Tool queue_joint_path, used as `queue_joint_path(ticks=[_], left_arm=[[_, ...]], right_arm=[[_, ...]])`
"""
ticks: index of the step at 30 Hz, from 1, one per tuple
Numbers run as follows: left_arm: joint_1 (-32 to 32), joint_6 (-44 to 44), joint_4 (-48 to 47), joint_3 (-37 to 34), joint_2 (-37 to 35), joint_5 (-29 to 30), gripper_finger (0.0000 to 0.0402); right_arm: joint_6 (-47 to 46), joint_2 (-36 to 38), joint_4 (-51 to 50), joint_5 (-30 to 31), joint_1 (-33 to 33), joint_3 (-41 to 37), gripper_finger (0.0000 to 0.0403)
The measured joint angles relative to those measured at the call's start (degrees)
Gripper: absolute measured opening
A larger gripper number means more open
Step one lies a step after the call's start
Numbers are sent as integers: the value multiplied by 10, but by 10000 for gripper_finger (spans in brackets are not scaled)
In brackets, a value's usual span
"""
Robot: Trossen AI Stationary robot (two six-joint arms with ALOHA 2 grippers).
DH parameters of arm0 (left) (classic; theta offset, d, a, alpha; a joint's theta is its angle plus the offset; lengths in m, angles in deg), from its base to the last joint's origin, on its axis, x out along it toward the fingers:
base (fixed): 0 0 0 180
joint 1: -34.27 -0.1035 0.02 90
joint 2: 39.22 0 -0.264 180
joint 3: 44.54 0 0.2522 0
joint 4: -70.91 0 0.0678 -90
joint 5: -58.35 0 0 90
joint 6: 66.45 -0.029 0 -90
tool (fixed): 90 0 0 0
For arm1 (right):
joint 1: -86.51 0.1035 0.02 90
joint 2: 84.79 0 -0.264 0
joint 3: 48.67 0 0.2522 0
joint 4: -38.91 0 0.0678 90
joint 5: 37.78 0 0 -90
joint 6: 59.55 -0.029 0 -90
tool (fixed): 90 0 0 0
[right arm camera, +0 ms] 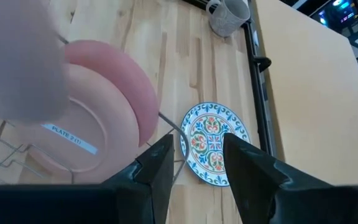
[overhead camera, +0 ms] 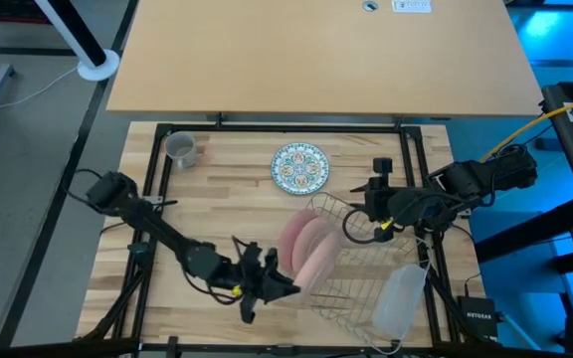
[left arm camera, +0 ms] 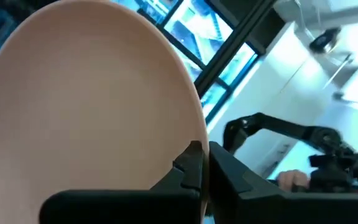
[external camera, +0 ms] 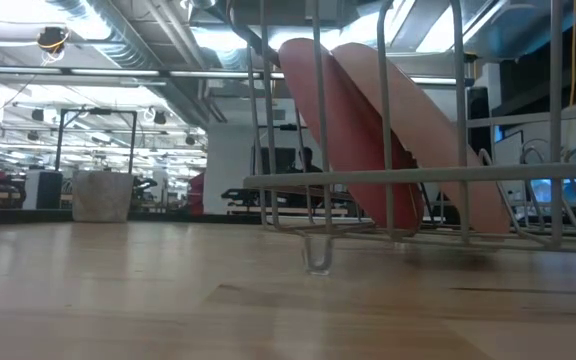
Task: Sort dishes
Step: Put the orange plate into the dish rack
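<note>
My left jaws (overhead camera: 285,286) are clenched on the rim of a pink plate (overhead camera: 318,261), at the near left corner of the wire rack (overhead camera: 366,264); in my left wrist view that plate (left arm camera: 86,106) fills most of the picture, its edge pinched between my two dark fingers (left arm camera: 191,165). A second pink plate (overhead camera: 296,237) stands on edge in the rack just beside it, on the side toward the patterned plate, and from table height both lean together between the wires, the near one (external camera: 423,140) in front of the other (external camera: 343,130). My right jaws (overhead camera: 374,202) hang released above the far corner of the rack, holding nothing; past their tips (right arm camera: 194,158) I see the patterned plate (right arm camera: 215,143) lying flat on the wooden surface (right arm camera: 173,68), just beyond the rack. From above, that plate (overhead camera: 299,167) sits face up near the middle of the surface. The grey mug (overhead camera: 181,149) stands upright in the far left corner, well apart from everything else. A translucent tray (overhead camera: 400,296) leans at the rack's near right end.
</note>
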State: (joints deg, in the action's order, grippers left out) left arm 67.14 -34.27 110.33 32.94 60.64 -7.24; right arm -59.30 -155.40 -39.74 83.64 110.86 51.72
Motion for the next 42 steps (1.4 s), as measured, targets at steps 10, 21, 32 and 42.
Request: queue_joint_path(ticks=[10, 21, 32, 42], left_arm=[[-56, 205, 33, 0, 64, -63, 0], [-103, 306, 26, 0, 88, -78, 0], [-120, 334, -25, 1, 87, -81, 0], [-122, 336, -57, 1, 86, -62, 4]], right_arm=[[0, 0, -29, 5, 0, 0, 143], [1, 0, -62, 16, 0, 0, 143], [1, 0, -65, 16, 0, 0, 143], [0, 0, -70, 15, 0, 0, 143]])
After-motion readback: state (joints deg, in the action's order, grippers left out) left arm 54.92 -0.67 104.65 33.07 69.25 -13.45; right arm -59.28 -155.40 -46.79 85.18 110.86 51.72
